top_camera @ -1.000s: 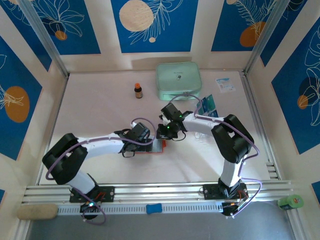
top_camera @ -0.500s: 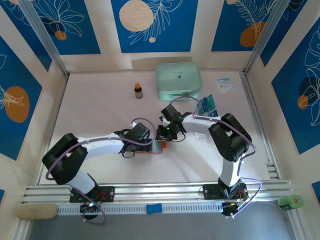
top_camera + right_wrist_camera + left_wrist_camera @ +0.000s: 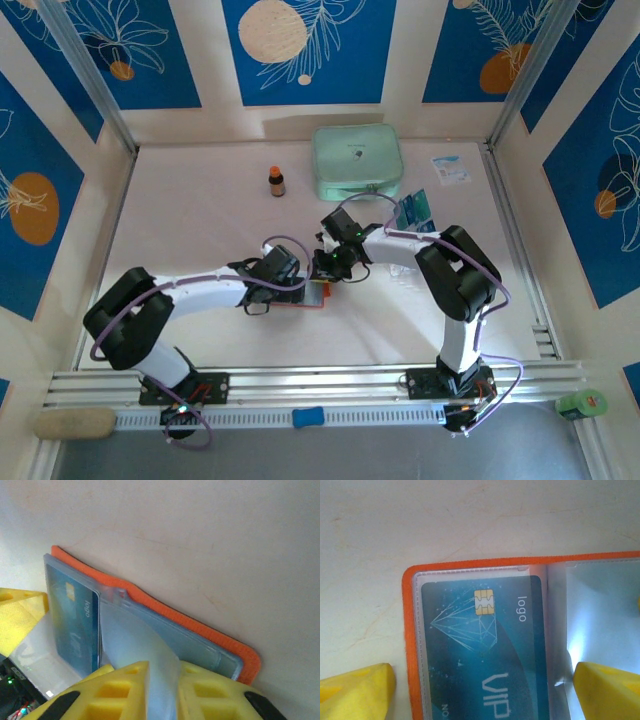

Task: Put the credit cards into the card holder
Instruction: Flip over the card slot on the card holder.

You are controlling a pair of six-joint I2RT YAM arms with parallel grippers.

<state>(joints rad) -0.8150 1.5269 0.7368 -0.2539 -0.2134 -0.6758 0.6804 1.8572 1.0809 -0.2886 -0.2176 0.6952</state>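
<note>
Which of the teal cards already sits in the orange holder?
The VIP card with the gold chip, under a clear sleeve of the card holder; the other cards lie loose on the table.

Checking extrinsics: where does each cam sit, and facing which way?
Top external: above and behind the bases, looking down on the table; both arms, left pincer and right pincer at the card holder.
Left wrist: straight down on the open holder, credit card inside; yellow fingertips at bottom corners.
Right wrist: low, slanting across the holder; fingers slightly apart around a clear sleeve.
Shared: both wrist views show that card.
</note>
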